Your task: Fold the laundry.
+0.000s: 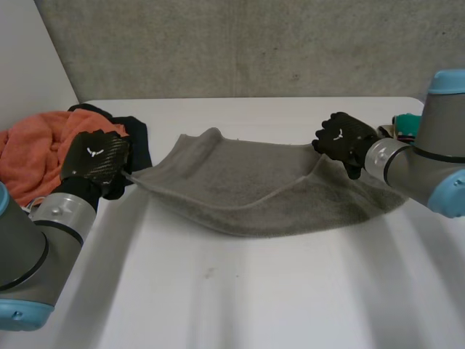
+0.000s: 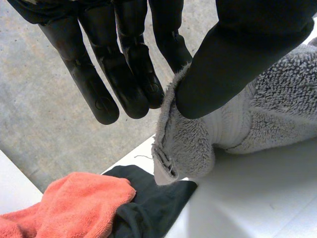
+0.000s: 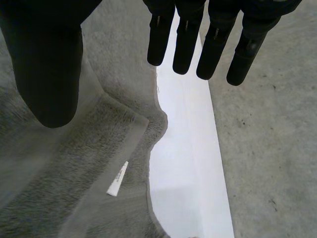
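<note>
I held the left robot hand [image 1: 94, 161] out from the left arm [image 1: 36, 240], back upward, its straight fingers [image 2: 124, 74] and thumb pinching a corner of the grey towel [image 1: 247, 193]; the right robot hand [image 1: 341, 142], on the right arm [image 1: 429, 163] reaching inward, was open over the towel's other end.

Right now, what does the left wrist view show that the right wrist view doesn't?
Only the left wrist view: the left hand pinching a corner of the grey towel between thumb and fingers, with an orange cloth and a black garment lying beside that corner. Only the right wrist view: the right hand at the towel's edge, and a small white label on the towel. Both: the grey towel, the white table and the concrete floor.
</note>
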`<act>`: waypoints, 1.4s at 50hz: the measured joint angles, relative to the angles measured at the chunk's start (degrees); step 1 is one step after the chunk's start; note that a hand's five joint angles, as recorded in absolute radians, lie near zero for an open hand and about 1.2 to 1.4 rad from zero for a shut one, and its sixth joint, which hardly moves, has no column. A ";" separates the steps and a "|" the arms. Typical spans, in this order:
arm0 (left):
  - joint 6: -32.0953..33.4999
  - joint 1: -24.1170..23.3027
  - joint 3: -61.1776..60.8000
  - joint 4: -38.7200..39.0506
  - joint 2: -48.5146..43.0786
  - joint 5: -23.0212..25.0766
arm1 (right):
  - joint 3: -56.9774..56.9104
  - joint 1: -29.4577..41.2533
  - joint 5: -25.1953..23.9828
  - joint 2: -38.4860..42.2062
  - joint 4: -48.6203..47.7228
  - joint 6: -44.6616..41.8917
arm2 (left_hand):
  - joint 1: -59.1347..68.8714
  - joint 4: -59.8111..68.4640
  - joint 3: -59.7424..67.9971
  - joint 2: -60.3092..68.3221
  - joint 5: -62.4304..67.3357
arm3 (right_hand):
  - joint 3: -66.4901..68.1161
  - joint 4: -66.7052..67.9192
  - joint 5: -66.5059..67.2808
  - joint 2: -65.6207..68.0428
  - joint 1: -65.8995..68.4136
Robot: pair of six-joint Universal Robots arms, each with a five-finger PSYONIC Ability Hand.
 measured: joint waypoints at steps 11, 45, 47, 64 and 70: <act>-0.32 0.35 -0.25 -0.59 2.13 0.14 | -12.36 -0.58 -2.24 12.79 0.15 -2.26 | 0.00 0.00 -0.01 0.00 0.00 | 0.00 0.00 0.04 0.00 0.00; -1.58 8.57 9.07 -13.70 13.86 3.11 | 9.35 -10.79 -0.43 -23.23 -3.94 14.26 | 0.00 0.18 0.02 0.00 0.00 | 40.23 41.34 39.18 39.37 35.90; -1.77 9.08 10.29 -16.75 16.02 3.98 | 10.84 -12.22 -0.61 -26.82 -0.06 13.10 | 0.00 0.18 0.02 0.00 0.00 | 40.31 41.37 39.18 39.37 35.90; 3.10 10.97 18.29 -47.00 17.08 10.18 | 19.86 -18.54 -1.99 -36.71 27.52 5.46 | 0.00 0.21 0.03 0.02 0.00 | 40.31 41.39 39.92 39.37 35.90; 9.45 8.68 22.18 -48.40 2.29 7.30 | 19.58 -14.32 2.43 -26.25 25.32 3.96 | 0.00 0.21 0.03 0.02 0.00 | 40.32 41.39 39.92 39.37 35.90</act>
